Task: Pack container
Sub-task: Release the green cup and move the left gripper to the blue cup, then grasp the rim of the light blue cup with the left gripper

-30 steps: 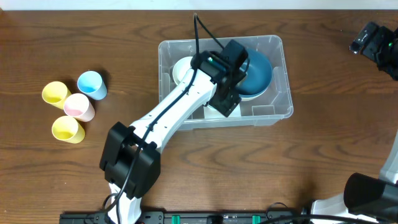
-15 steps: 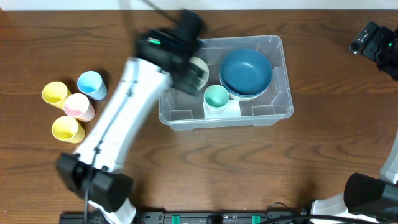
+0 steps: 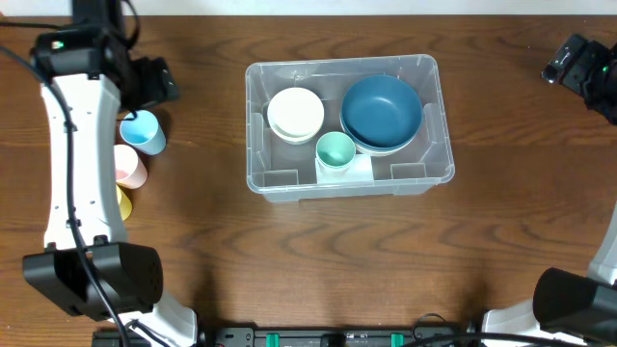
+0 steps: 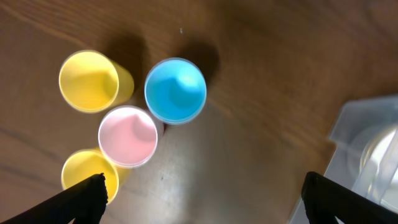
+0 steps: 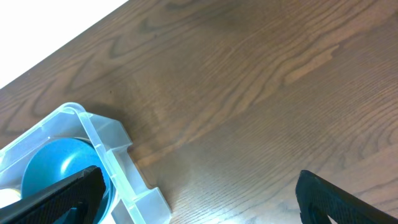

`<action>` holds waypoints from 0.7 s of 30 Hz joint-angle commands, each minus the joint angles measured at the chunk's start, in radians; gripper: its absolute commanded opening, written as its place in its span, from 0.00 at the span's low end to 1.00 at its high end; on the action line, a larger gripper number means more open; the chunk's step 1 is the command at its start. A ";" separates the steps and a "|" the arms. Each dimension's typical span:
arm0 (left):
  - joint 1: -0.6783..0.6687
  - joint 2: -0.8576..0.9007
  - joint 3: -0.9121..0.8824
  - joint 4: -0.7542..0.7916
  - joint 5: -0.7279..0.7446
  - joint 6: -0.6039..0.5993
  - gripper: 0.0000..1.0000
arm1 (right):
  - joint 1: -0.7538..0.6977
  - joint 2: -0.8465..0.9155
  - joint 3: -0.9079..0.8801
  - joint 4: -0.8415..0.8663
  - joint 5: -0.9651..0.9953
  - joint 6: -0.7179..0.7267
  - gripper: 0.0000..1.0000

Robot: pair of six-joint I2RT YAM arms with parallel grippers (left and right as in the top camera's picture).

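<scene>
The clear container stands at the table's middle. It holds a white bowl, a blue bowl and a green cup. My left gripper is open and empty, above and just behind the loose cups at the far left. In the left wrist view my left gripper hangs over a blue cup, a pink cup and two yellow cups. My right gripper is open and empty at the far right back, and the right wrist view shows it above bare table beside the container's corner.
In the overhead view the blue cup is partly hidden by my left gripper. My left arm partly covers the pink cup and a yellow cup. The container's corner shows at the right of the left wrist view.
My left arm has swung from over the container to the far left above the cups. The green cup, hidden under the arm at first, now stands uncovered in the container.
</scene>
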 commanded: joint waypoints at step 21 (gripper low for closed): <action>0.014 0.408 -0.019 0.097 0.078 0.186 0.95 | 0.002 -0.001 -0.001 0.000 0.000 0.013 0.99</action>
